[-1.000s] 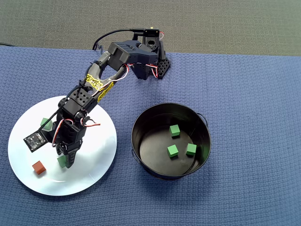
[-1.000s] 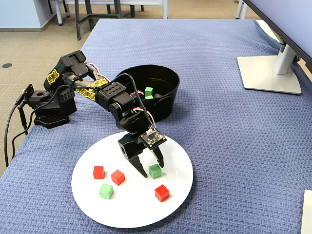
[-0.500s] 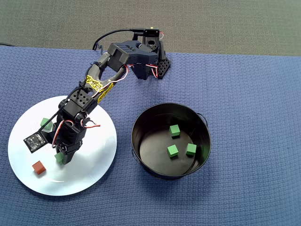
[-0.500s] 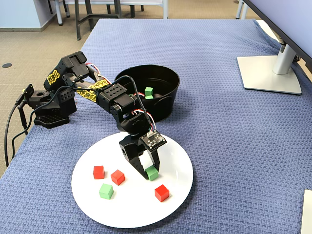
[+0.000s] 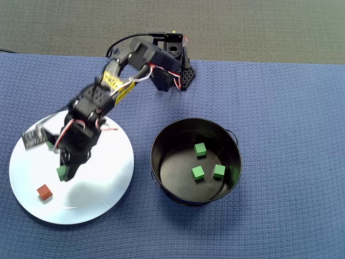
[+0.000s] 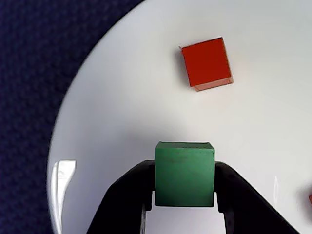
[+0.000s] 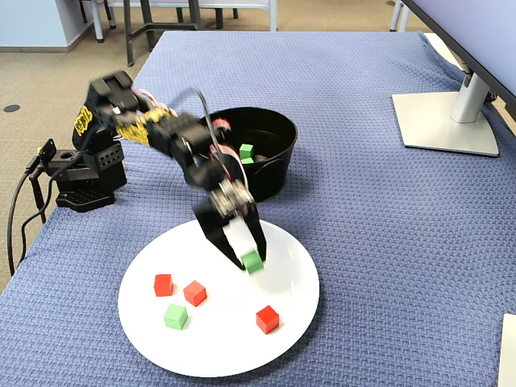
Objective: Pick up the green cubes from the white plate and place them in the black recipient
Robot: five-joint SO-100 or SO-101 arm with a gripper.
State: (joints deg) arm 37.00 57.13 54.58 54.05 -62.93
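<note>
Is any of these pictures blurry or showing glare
In the fixed view the gripper and arm are motion-blurred; in the wrist view the held green cube is sharp, with a glare patch on the white plate; the overhead view is mostly clear.

The arm (image 7: 161, 133) is built of matte black plastic links with boxy servo housings. Yellow bands with black markings wrap the upper link (image 5: 116, 86), and another yellow patch sits on the shoulder (image 7: 83, 121). Thin red and white wires loop loosely between the joints, and a thicker black cable (image 7: 20, 201) trails from the base (image 7: 81, 181), which has a perforated foot. A small flat camera board (image 5: 33, 137) is fixed beside the wrist. The gripper (image 6: 184, 202) has two smooth, curved black fingers (image 6: 124, 195).
</note>
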